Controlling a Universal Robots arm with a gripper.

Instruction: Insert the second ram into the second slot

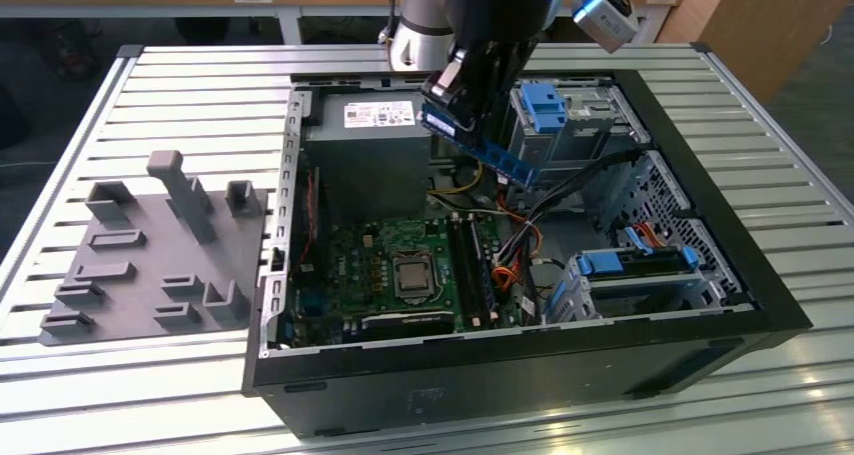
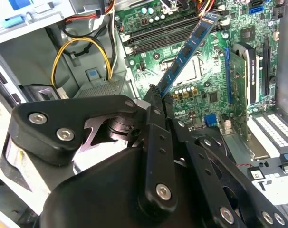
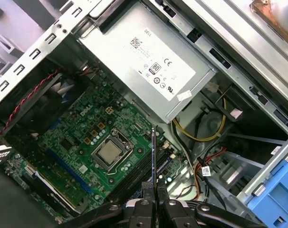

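Note:
My gripper (image 1: 457,97) is shut on the second ram (image 1: 483,143), a long blue circuit-board stick. It hangs tilted above the open computer case (image 1: 747,275), well over the motherboard (image 1: 360,265). In the second wrist view the second ram (image 2: 189,47) sticks out from the black fingers (image 2: 156,121) towards the board. The first wrist view shows the second ram (image 3: 154,156) edge-on, above the gripper (image 3: 155,192). The dark memory slots (image 1: 470,265) (image 2: 156,31) lie beside the processor socket (image 1: 411,275), below the stick and apart from it. I cannot tell which is the second slot.
A grey power supply (image 1: 367,150) (image 3: 148,61) sits at the case's far end. Blue drive-bay latches (image 1: 547,110) (image 1: 627,265) and loose cables (image 1: 534,235) crowd the exterior view's right. A grey fixture plate (image 1: 147,255) lies on the slatted table (image 1: 174,95) at the exterior view's left.

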